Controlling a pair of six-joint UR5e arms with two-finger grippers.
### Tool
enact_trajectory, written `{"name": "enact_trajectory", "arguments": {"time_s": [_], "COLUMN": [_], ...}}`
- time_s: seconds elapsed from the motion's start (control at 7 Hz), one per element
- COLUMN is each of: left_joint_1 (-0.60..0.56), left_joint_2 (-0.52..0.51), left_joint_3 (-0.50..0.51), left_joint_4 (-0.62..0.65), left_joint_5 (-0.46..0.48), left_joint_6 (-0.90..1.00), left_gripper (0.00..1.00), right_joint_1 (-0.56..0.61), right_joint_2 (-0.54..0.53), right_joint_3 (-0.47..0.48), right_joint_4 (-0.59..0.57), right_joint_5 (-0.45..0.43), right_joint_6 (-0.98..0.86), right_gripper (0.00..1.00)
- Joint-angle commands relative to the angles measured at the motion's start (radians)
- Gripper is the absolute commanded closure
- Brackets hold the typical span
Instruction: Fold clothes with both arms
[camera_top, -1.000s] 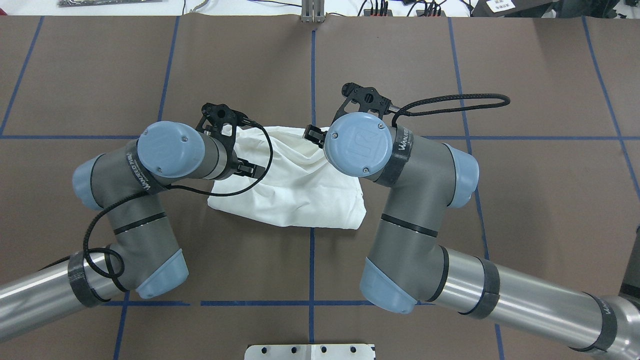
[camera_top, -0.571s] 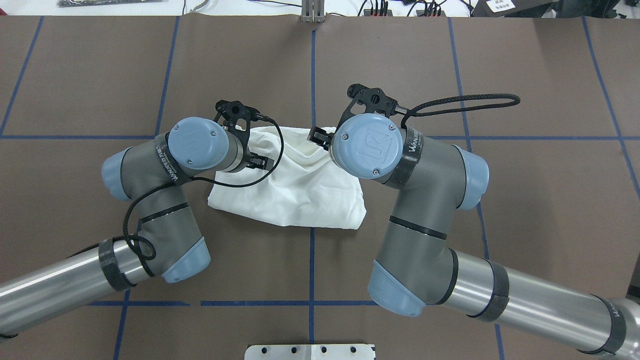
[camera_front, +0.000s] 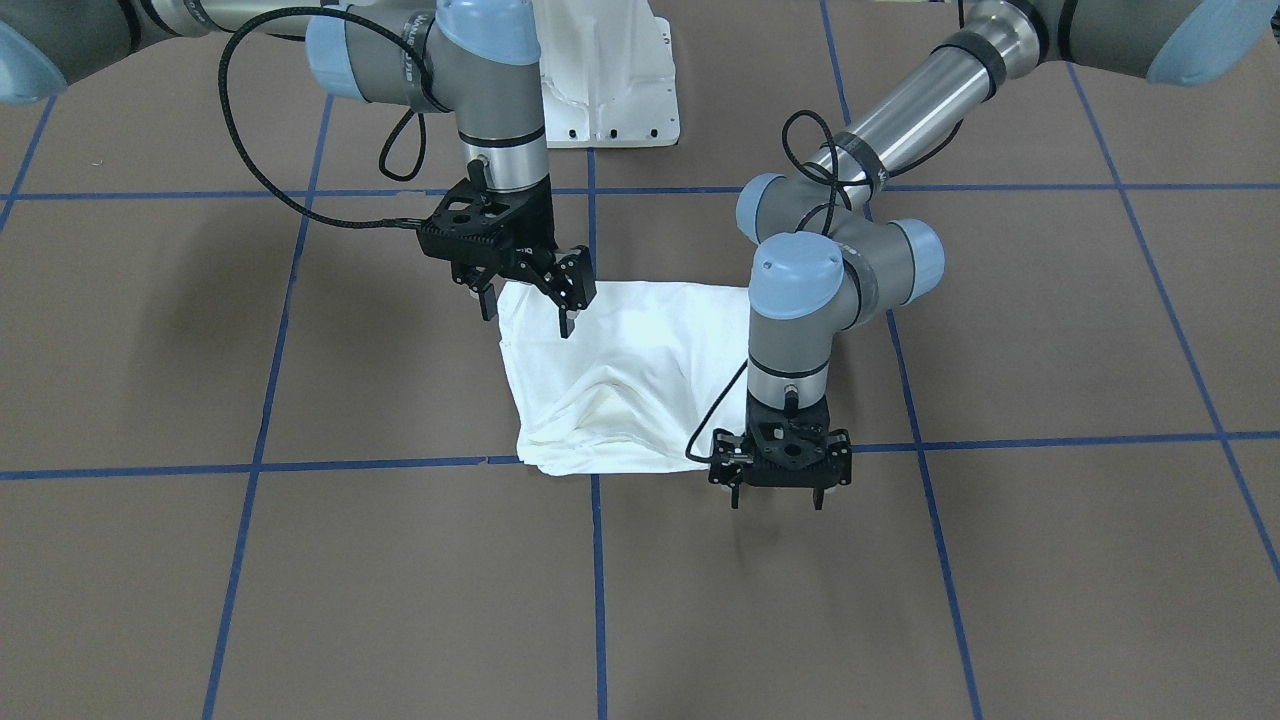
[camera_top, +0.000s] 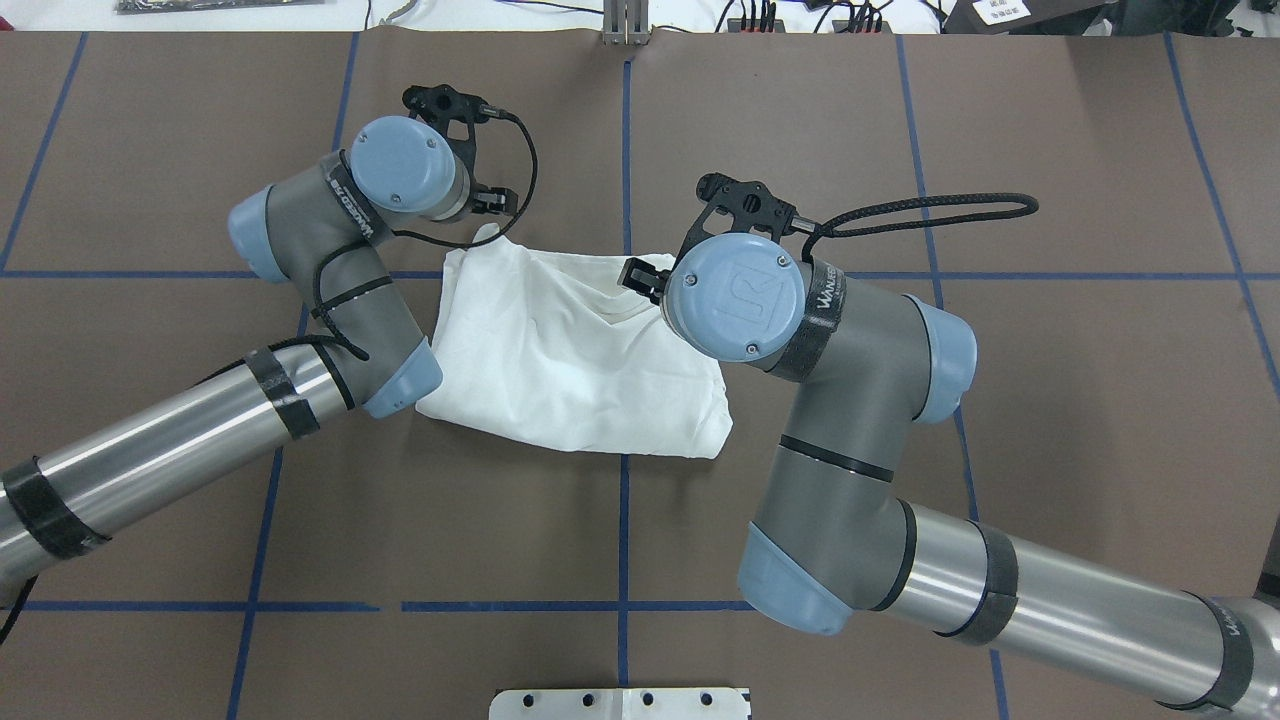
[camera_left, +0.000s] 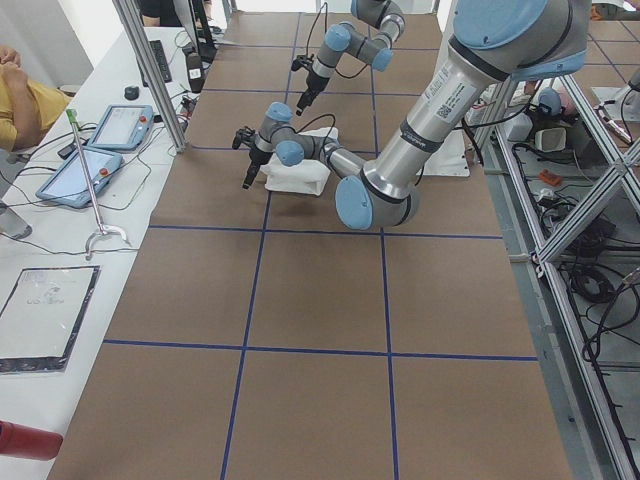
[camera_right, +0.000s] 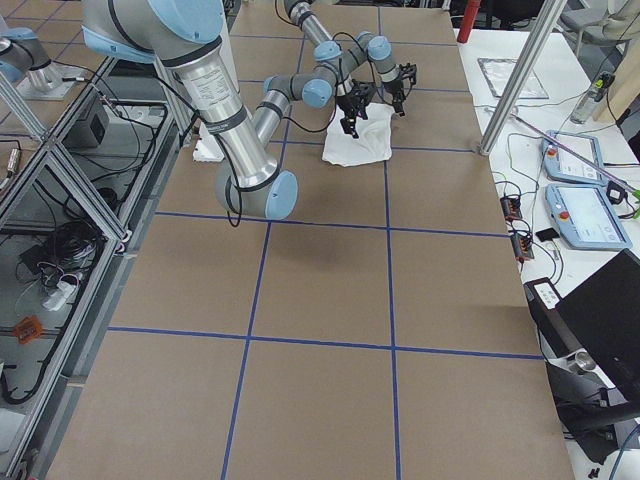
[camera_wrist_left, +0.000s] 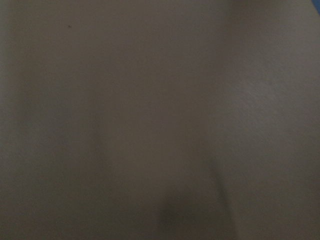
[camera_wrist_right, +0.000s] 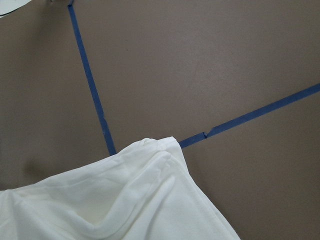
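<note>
The white shirt (camera_top: 570, 350) lies crumpled and partly folded on the brown table, also in the front view (camera_front: 620, 380). My left gripper (camera_front: 778, 497) points down at a slant beside the shirt's far edge, just off the cloth, open and holding nothing. In the overhead view the left gripper (camera_top: 490, 200) shows past the shirt's far left corner. My right gripper (camera_front: 527, 315) hangs open over the shirt's far right corner, its fingers spread and holding nothing. The right wrist view shows a shirt corner (camera_wrist_right: 145, 195) over blue tape. The left wrist view shows only blurred brown table.
Blue tape lines (camera_top: 625, 150) divide the brown table. The white pedestal base (camera_front: 610, 70) stands at the robot's edge. The right arm's black cable (camera_top: 930, 210) loops out over the table. Tablets (camera_left: 120, 125) and a person's arm (camera_left: 20, 95) sit at the operators' bench.
My left arm has swung off the shirt's left part toward the table's far side, uncovering that side of the cloth. The right arm has barely shifted.
</note>
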Motion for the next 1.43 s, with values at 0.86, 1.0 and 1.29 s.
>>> {"name": "enact_trajectory", "arguments": {"time_s": [0.86,1.0,1.29], "left_joint_1": [-0.173,-0.173,-0.173], "left_joint_2": [0.209,0.214,0.221], "left_joint_3": [-0.319,-0.322,-0.330], "left_joint_4": [-0.007,-0.007,-0.009], "left_joint_5": [-0.288,-0.288,-0.288], "left_joint_6": [0.342,0.335,0.330], "left_gripper": [0.00,0.00,0.00], "right_joint_1": [-0.005,-0.004,0.011], "right_joint_2": [0.194,0.194,0.194], "right_joint_3": [-0.406,-0.406,-0.416], "right_joint_4": [0.135,0.133,0.130], "right_joint_5": [-0.068,-0.068,-0.068], "right_joint_6": [0.275,0.275,0.275], "right_gripper": [0.24,0.45,0.64]}}
